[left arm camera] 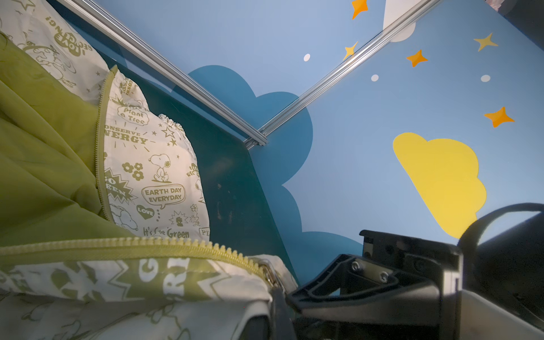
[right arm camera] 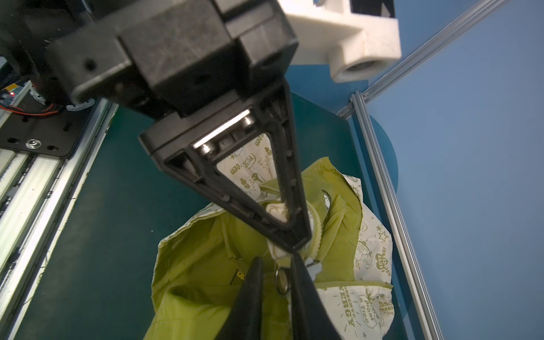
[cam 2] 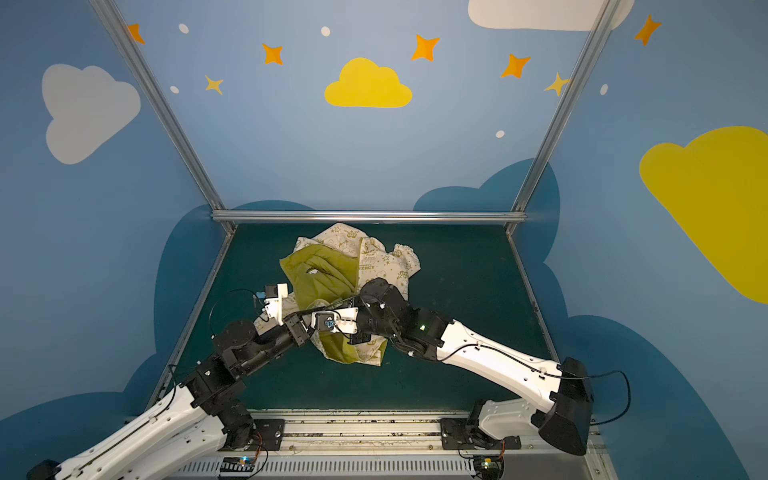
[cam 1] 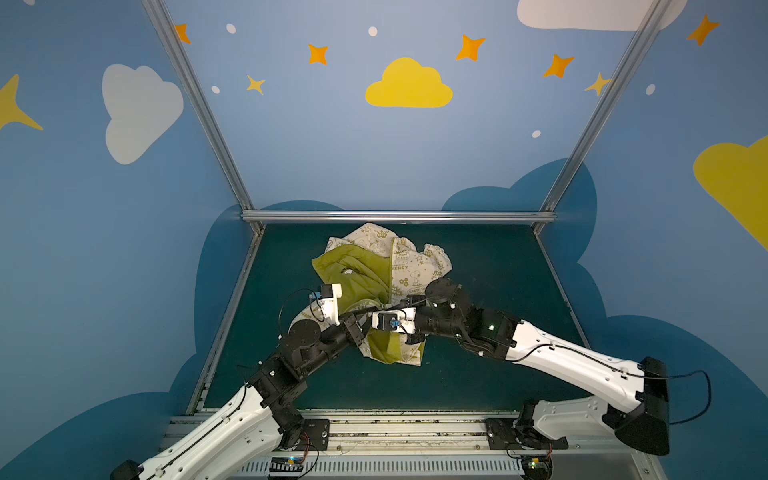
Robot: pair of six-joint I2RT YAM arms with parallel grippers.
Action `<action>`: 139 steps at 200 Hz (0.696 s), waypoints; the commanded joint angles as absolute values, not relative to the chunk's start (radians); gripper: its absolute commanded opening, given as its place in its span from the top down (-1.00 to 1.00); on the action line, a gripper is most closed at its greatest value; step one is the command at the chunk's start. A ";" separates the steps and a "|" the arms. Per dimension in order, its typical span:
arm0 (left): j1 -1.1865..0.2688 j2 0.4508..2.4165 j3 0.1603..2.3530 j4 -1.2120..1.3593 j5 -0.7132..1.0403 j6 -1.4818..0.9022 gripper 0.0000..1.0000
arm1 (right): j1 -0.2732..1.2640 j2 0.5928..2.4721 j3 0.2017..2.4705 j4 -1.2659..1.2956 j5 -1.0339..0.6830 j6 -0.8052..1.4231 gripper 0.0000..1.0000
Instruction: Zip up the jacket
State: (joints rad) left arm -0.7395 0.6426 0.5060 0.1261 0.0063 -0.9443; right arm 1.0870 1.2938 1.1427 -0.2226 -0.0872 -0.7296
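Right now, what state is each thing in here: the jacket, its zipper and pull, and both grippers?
jacket, crumpled on the table, front open, olive lining showing.
zipper, undone, its two tooth rows apart.
left gripper, shut on the jacket's cream edge.
right gripper, open, jaws either side of the ring pull.
ring pull, hanging free between those jaws, not clamped.

Cloth jacket [cam 1: 419, 266], faintly glossy lining [cam 1: 361, 274], matt left hand [right arm camera: 293, 243], seemingly plastic, metal frame [cam 1: 399, 216]
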 commanded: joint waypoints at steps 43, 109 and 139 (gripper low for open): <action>-0.735 0.644 0.493 0.184 0.021 -0.950 0.93 | 1.080 1.297 1.187 -0.207 -0.048 -0.713 0.70; -0.735 0.653 0.493 0.184 0.025 -0.950 0.93 | 1.069 1.292 1.188 -0.206 -0.058 -0.679 0.84; -0.735 0.671 0.493 0.197 0.033 -0.953 0.93 | 1.069 1.287 1.178 -0.205 -0.061 -0.664 0.88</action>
